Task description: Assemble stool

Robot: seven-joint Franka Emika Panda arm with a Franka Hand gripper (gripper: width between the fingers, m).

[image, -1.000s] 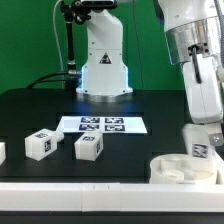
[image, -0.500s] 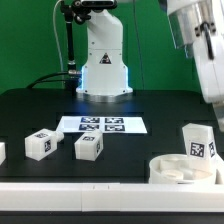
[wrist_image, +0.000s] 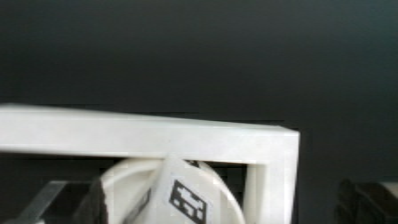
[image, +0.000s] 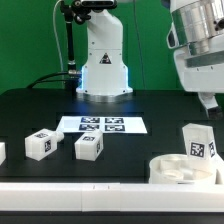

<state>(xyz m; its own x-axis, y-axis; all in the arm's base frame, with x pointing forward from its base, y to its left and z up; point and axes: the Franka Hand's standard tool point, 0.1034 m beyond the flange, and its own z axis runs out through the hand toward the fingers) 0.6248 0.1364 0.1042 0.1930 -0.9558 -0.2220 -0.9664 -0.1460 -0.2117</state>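
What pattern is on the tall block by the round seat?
The leg block wears a black-and-white square tag; exterior view.

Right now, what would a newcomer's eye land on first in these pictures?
The white arm at the exterior view's right, its gripper hanging open above a tagged leg standing upright at the round seat. Next, two loose legs lie at the exterior view's left, in front of the marker board.

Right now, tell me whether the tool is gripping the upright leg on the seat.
No: in the exterior view the tool hangs clear above the leg, which stands free on the seat.
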